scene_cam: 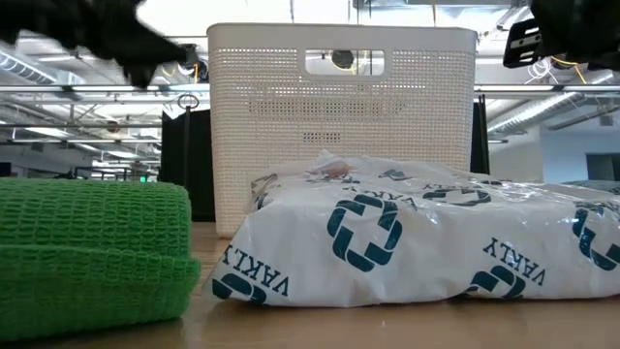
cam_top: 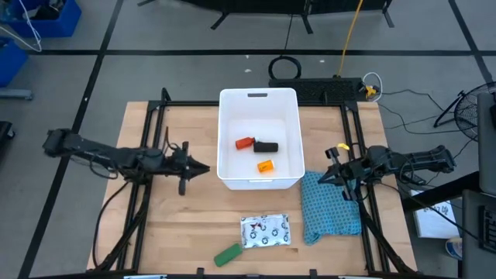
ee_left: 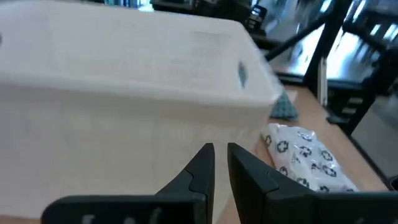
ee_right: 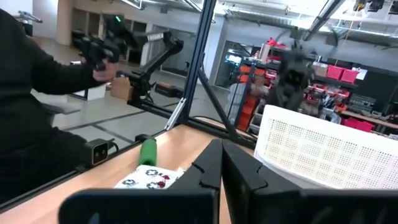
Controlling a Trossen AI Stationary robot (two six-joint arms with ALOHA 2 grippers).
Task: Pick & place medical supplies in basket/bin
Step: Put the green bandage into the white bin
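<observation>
The white bin (cam_top: pixel 260 105) stands at the table's middle and holds a red-orange piece (cam_top: pixel 245 143), a black piece (cam_top: pixel 266 146) and an orange piece (cam_top: pixel 265 166). The white printed pouch (cam_top: pixel 265 231) and a green piece (cam_top: pixel 228 254) lie flat on the table near its front edge. They also fill the low view, the pouch (scene_cam: pixel 417 242) beside the green piece (scene_cam: pixel 92 247). My left gripper (cam_top: pixel 206 167) is slightly open and empty just left of the bin's left wall (ee_left: pixel 124 81). My right gripper (cam_top: pixel 322 177) is shut and empty right of the bin, above the teal cloth.
The teal-blue cloth (cam_top: pixel 329 205) lies right of the pouch, under my right gripper. Black frame rails (cam_top: pixel 159 116) run along both sides of the table. A person (ee_right: pixel 37 93) sits beyond the table's near edge holding a controller. Bare wood lies left of the bin.
</observation>
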